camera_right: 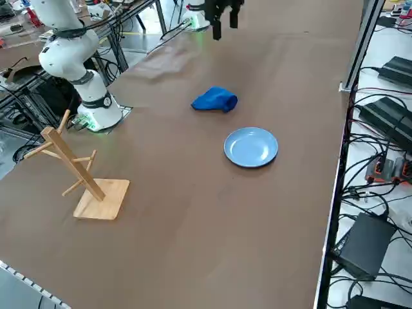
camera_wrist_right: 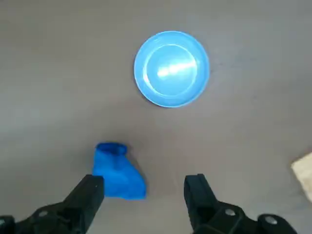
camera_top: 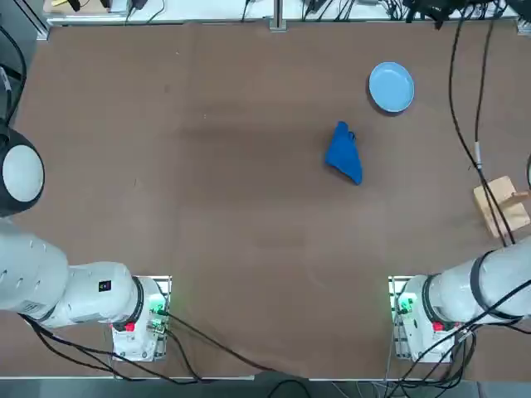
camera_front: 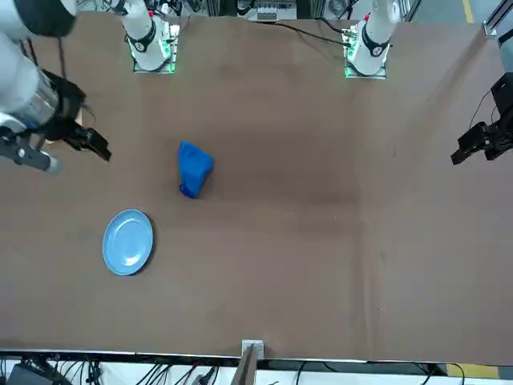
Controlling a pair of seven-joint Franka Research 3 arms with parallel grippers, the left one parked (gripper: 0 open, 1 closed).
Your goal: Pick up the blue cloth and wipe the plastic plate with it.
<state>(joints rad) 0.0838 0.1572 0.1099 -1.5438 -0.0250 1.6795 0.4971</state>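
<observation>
Blue cloth [camera_top: 344,154]: bunched in a heap mid-table, lying free. Nothing touching it.
Plastic plate [camera_top: 391,86]: flat on the table, near the cloth but apart, farther from the arm bases. Looks bare and unobstructed in the wrist view [camera_wrist_right: 171,68].
Right gripper [camera_wrist_right: 144,195]: jaws wide, nothing between them. High above the table, pointing down; cloth [camera_wrist_right: 117,170] sits close to one finger, not centred in the gap.
Why so: reads as the approach stage, jaws pre-opened to straddle the heap. Offset means the hand needs to shift over the cloth before dropping.
Wooden rack [camera_right: 80,174]: at the robot's right edge of the table, well clear of cloth and plate; probably not in the way.
Progress: pick not started, wipe not started.
Risk: cloth is a soft lump, so a shallow pinch may catch only a fold. Light plate [camera_right: 251,147] may slide under wiping.
</observation>
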